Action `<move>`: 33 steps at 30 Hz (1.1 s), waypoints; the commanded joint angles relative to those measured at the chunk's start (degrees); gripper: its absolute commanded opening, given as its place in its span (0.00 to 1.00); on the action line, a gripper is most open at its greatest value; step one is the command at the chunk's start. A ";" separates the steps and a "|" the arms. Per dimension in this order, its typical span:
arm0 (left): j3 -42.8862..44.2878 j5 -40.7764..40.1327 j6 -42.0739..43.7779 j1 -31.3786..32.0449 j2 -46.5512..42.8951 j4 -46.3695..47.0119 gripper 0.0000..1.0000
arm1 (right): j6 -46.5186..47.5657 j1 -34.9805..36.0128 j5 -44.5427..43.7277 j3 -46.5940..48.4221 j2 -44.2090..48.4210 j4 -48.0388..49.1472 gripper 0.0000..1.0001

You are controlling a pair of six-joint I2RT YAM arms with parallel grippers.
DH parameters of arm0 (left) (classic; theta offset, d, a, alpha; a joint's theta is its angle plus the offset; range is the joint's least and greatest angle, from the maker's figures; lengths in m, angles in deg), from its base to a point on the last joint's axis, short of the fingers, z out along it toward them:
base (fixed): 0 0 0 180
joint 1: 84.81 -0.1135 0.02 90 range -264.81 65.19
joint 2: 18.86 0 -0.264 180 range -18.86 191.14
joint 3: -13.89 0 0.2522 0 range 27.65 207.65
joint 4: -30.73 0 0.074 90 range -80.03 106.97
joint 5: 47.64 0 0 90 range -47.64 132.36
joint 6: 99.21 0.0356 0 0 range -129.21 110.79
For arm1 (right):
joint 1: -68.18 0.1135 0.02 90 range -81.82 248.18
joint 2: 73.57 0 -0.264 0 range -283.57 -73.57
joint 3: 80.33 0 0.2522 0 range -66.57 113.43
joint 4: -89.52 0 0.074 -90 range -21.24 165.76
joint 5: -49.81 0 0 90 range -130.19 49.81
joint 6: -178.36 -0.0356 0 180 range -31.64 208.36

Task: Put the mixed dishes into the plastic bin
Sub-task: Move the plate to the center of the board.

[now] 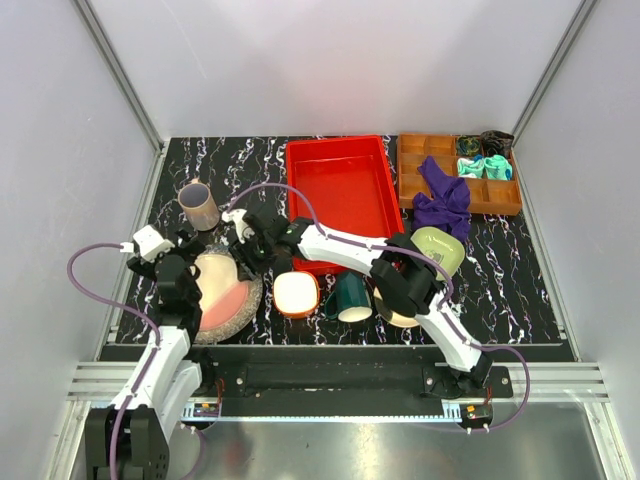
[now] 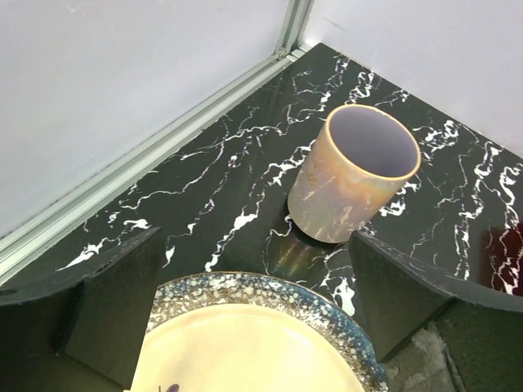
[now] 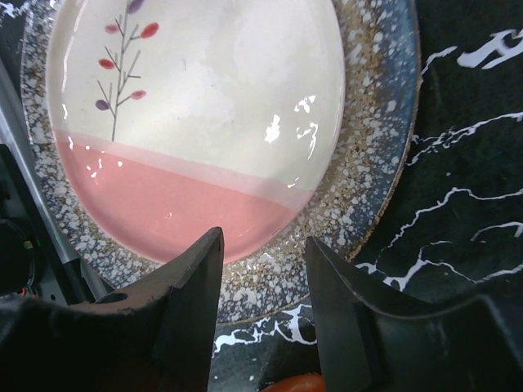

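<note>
The big speckled grey plate (image 1: 243,310) lies at the front left with the pink-cream plate (image 1: 218,287) on top of it. My left gripper (image 1: 195,250) hangs open over the plate's far rim (image 2: 270,294), its fingers (image 2: 114,310) well apart, facing the upright mauve cup (image 2: 353,175). My right gripper (image 3: 264,238) is open, its jaws astride the speckled rim (image 3: 376,147) beside the pink-cream plate (image 3: 196,122). The orange-white bowl (image 1: 296,293), dark green mug (image 1: 350,297), light green bowl (image 1: 438,248) and pale yellow plate (image 1: 392,316) stand near the front. The red plastic bin (image 1: 340,195) has no dishes in it.
A brown compartmented tray (image 1: 455,172) sits at the back right with teal cloths (image 1: 485,165) in it and a purple cloth (image 1: 443,200) hanging over its edge. The right arm stretches across the bin's near edge. Grey walls close in both sides.
</note>
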 commanded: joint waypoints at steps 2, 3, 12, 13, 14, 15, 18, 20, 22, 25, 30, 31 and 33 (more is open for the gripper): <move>2.80 1.05 -0.87 -1.00 -1.28 0.30 0.99 | -1.33 0.12 3.09 1.89 -2.99 1.52 0.53; 2.80 0.97 -0.78 -1.09 -1.46 0.12 0.99 | -1.42 0.12 3.18 2.15 -3.35 1.61 0.53; 3.15 1.58 -0.52 -1.00 -2.69 -0.58 0.99 | -2.38 0.12 4.06 2.77 -5.90 2.40 0.52; 3.15 1.67 -0.52 -1.09 -2.86 -0.58 0.99 | -2.47 0.12 4.06 2.86 -6.16 2.57 0.51; 3.07 1.75 -0.43 -1.00 -2.86 -0.76 0.99 | -2.56 0.12 4.15 2.86 -6.34 2.49 0.50; 3.15 1.76 -0.34 -1.09 -3.13 -0.76 0.99 | -2.65 0.12 4.15 2.94 -6.51 2.66 0.50; 3.15 1.84 -0.34 -1.09 -3.39 -1.02 0.99 | -2.65 0.03 3.37 3.21 -7.30 2.66 0.47; 3.15 2.28 -0.16 -1.00 -3.74 -0.94 0.99 | -2.65 0.12 2.92 3.21 -7.48 2.66 0.47; 3.06 2.37 -0.08 -1.09 -4.09 -0.85 0.99 | -2.56 0.12 2.48 3.21 -7.83 2.75 0.42; 3.15 2.63 0.01 -1.09 -4.01 -0.85 0.99 | -2.47 0.03 1.87 3.38 -8.27 2.75 0.35; 3.24 2.72 0.10 -1.09 -3.92 -0.94 0.99 | -2.73 0.03 0.47 3.39 -8.71 3.19 0.16; 3.15 2.72 0.10 -1.09 -3.83 -0.94 0.99 | -2.82 0.03 -0.15 3.21 -8.62 3.36 0.13; 3.07 2.63 0.10 -1.09 -3.74 -1.11 0.99 | -3.09 -0.14 -1.30 2.68 -8.01 3.80 0.05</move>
